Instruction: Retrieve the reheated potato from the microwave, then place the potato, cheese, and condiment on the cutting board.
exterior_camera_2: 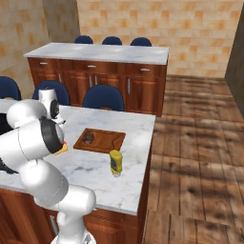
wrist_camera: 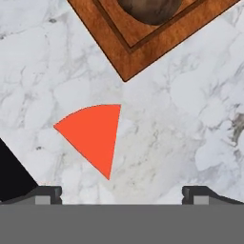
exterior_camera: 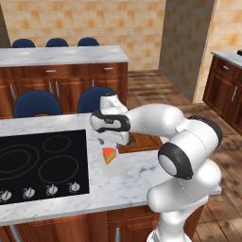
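Observation:
The cheese [wrist_camera: 93,136], an orange wedge, lies on the white marble counter between the cooktop and the cutting board [wrist_camera: 143,47]. My gripper [wrist_camera: 122,195] hangs open straight above it, with nothing between its fingers [wrist_camera: 47,193]. From the left base the gripper [exterior_camera: 112,143] points down just over the cheese [exterior_camera: 109,155]. The dark brown potato [exterior_camera_2: 88,138] rests on the left end of the reddish-brown cutting board [exterior_camera_2: 107,143]. The yellow condiment [exterior_camera_2: 116,162] stands upright on the counter just in front of the board. The microwave is out of view.
A black glass cooktop [exterior_camera: 42,163] with a row of knobs fills the counter left of the cheese. Blue chairs [exterior_camera: 97,100] stand behind the island, and a second counter [exterior_camera_2: 100,53] lies farther back. The island's right edge drops to wooden floor [exterior_camera_2: 190,143].

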Robot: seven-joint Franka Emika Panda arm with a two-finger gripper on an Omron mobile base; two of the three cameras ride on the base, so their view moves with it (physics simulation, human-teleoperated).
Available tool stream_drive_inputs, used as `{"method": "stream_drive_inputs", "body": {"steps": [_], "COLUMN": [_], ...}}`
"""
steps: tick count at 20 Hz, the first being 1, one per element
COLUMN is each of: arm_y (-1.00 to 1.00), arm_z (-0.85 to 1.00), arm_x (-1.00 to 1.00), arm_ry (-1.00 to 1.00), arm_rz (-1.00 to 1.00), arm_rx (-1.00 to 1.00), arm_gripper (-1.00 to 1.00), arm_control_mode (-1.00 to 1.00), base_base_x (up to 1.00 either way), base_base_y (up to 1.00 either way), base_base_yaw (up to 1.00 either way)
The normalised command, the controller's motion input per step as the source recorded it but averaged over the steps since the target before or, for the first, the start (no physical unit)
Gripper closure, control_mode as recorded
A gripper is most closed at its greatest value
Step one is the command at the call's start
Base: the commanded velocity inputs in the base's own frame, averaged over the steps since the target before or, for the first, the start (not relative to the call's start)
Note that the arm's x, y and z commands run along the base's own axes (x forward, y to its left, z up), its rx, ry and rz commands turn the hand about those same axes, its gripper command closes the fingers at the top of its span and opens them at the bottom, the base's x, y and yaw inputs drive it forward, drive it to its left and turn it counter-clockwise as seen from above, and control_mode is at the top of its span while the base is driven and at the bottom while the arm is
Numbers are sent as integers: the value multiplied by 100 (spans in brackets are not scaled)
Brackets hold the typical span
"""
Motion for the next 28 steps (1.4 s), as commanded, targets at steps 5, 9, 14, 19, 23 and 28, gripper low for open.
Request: {"method": "stream_drive_inputs", "body": {"steps": [5, 9, 14, 19, 23, 28], "arm_y": [1, 4, 6, 8, 0, 0], "arm_z": [-21, -21, -24, -11, -9, -9], "arm_x": [17, 26, 16, 3, 0, 0], "arm_ry": [0, -5, -8, 0, 0, 1], "arm_rz": [16, 12, 3, 0, 0, -1], "arm_rx": [-2, -1, -3, 0, 0, 0], "arm_gripper": [-100, -100, -100, -100, -100, -100], "arm_control_mode": [-100, -100, -100, -100, -100, -100], "base_base_x": [0, 0, 0, 0, 0, 0], "base_base_y": [0, 0, 0, 0, 0, 0], "base_base_yaw": [0, 0, 0, 0, 0, 0]}}
